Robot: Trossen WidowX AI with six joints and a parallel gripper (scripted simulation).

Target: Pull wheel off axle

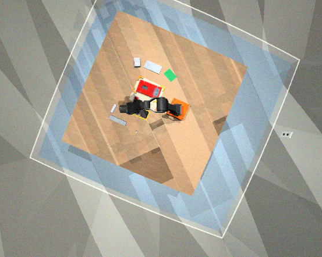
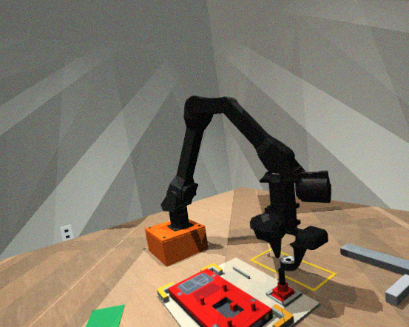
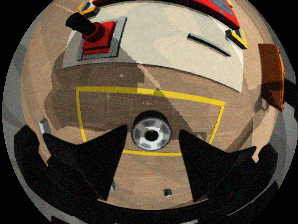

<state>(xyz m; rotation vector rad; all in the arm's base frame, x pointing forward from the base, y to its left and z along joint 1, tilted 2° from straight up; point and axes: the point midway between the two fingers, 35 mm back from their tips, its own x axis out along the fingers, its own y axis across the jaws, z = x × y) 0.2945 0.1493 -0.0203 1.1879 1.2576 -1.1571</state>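
The end effector [image 1: 140, 111] [image 2: 285, 261] [image 3: 153, 131] is opened around the silver wheel [image 2: 287, 260] [image 3: 151, 134], with gaps seen at both sides, over the yellow-outlined area [image 1: 147, 119] [image 2: 313, 290] [image 3: 150, 91].

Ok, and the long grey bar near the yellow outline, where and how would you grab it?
Probably at mid-length, from straight above, closing across its two long sides: the long grey bar lies flat and is far narrower than it is long. The short grey block sits near one end, so I'd avoid that end.
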